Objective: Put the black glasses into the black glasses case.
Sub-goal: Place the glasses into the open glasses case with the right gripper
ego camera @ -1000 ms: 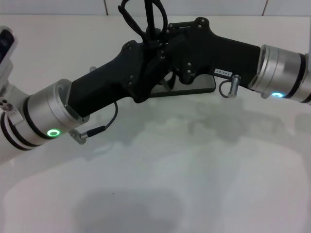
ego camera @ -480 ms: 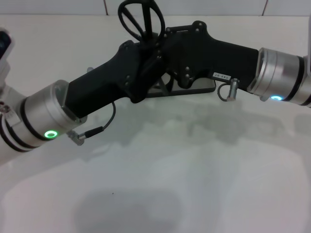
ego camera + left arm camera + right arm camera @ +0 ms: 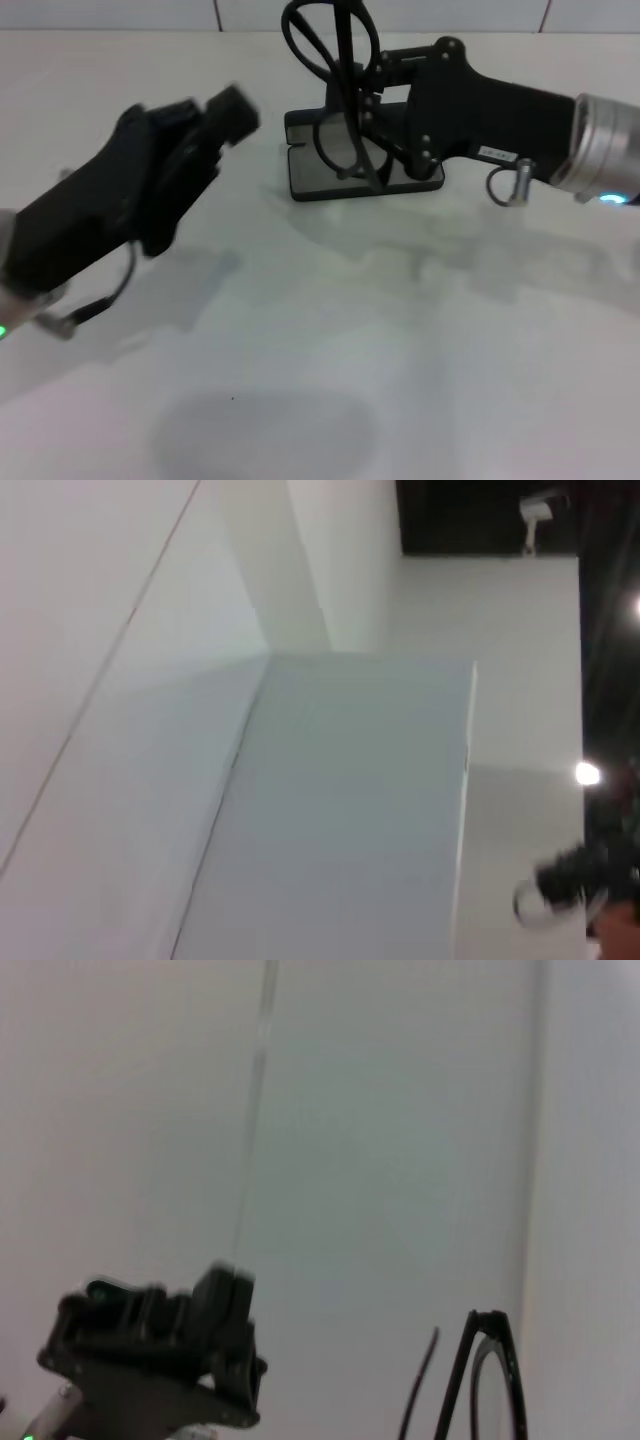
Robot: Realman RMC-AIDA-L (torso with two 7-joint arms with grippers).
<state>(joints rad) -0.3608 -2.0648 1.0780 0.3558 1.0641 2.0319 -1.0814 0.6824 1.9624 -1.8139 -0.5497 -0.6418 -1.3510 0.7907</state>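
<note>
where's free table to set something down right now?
Bare: the white table near edge, in front of the black glasses case, between both arms. Crowded: the far middle, where the right gripper holds the black glasses over the case; left gripper beside it.

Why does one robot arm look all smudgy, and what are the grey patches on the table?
In the head view the left claw is smeared by motion blur, while the right claw holding the black glasses over the black glasses case looks sharp. The grey patches on the table are soft shadows. The left wrist view is blurry all over.

Black glasses (image 3: 335,100) prob. above open case (image 3: 330,175)
</note>
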